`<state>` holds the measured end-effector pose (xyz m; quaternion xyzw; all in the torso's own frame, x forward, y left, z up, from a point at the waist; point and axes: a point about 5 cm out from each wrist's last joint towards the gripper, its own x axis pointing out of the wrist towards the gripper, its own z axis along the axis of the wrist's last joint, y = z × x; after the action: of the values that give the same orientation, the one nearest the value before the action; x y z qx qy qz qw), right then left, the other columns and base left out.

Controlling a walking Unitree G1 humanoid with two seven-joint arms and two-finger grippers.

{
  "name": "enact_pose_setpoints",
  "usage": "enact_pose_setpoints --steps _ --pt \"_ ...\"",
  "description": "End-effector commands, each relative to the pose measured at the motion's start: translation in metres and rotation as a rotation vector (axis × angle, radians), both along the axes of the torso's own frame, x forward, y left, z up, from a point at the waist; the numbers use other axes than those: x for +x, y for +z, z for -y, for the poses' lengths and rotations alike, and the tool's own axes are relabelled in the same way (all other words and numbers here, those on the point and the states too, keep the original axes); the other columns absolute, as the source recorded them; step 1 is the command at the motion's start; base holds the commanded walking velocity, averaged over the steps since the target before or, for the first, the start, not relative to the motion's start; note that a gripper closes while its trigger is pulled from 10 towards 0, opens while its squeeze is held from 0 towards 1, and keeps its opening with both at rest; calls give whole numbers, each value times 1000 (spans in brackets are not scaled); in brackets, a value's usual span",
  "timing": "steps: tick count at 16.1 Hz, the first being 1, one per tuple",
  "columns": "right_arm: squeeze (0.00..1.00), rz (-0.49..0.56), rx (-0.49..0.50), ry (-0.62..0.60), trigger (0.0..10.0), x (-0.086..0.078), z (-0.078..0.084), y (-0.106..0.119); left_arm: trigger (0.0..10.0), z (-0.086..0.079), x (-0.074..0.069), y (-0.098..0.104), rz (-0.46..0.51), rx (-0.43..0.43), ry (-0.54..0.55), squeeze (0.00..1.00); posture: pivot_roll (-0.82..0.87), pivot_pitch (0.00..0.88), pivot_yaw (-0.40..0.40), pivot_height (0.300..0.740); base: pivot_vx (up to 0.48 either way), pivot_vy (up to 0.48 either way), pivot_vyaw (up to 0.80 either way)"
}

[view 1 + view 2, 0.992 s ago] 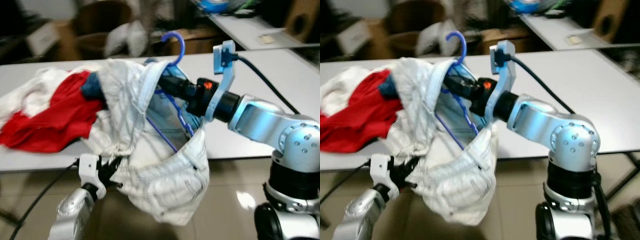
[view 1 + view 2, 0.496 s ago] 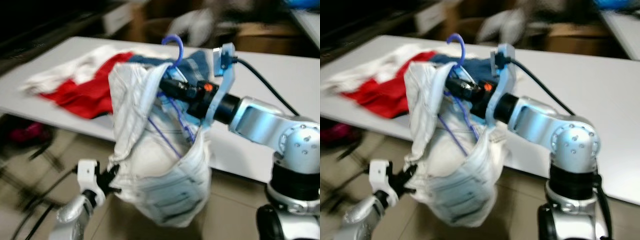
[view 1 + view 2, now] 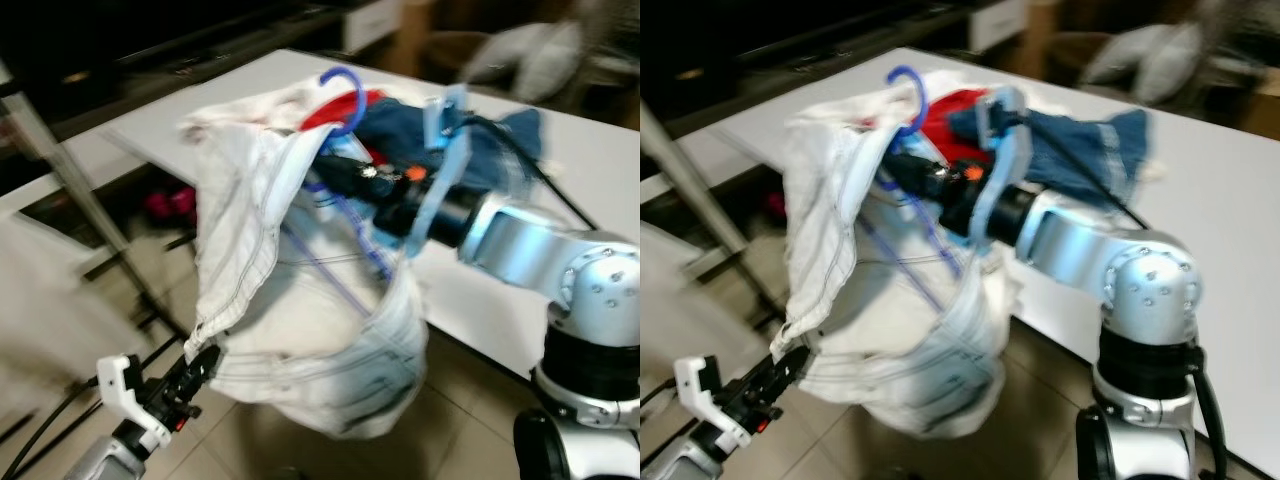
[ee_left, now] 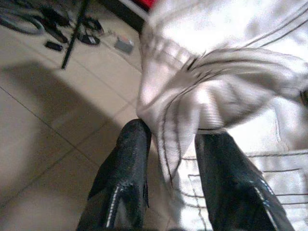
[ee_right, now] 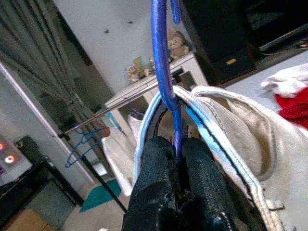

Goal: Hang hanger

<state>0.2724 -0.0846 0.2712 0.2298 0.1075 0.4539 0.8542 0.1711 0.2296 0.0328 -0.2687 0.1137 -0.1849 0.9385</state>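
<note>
Right tool around hanger neck.

My right arm silver with screwed round joint, pale blue wrist bracket, black cable, black textured fingers, white left wrist mount.

Both eye views are smeared by motion: the white desk, the pale tiled floor and the dark background all lose their edges, and the far corners are softest. Light is even and indoor, bright on the hanging white denim garment. The shiny tiles carry soft sheen. The left wrist view is blurred on the cloth, with a broad grey shadow across the floor. The right wrist view is sharper, its black fingers close and dark.
</note>
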Motion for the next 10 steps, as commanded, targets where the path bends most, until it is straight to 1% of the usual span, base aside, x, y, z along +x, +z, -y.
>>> enact_pose_setpoints --steps 1,2,4,5,6,7,8,10 --pt "0 42 31 69 10000 -5 -9 11 10000 -12 -4 11 23 8 -6 1000 -65 0 73 740 0 0 800" --pt "0 37 32 75 10000 -4 -10 10 10000 -14 -13 19 21 -17 -56 1000 -57 0 69 740 0 0 800" --pt "0 35 32 76 10000 -3 -11 9 10000 -15 -18 25 17 -6 -94 1000 -53 0 66 740 0 0 800" --pt "0 33 35 75 10000 -2 -12 9 10000 -15 -20 30 17 18 -123 1000 -45 0 65 740 0 0 800" --pt "0 27 36 66 10000 0 -13 7 10000 -18 -20 37 23 95 -156 1000 -27 0 62 740 0 0 800" --pt "0 24 36 60 10000 1 -13 6 10000 -20 -19 40 34 139 -153 1000 -24 0 62 740 0 0 800" --pt "0 20 26 49 10000 2 -14 2 10000 -23 -17 46 49 171 -141 1000 -12 0 64 740 0 0 800" --pt "0 -1 18 24 10000 6 -18 -6 10000 -28 -15 67 98 226 -104 1000 19 0 60 740 0 0 800"
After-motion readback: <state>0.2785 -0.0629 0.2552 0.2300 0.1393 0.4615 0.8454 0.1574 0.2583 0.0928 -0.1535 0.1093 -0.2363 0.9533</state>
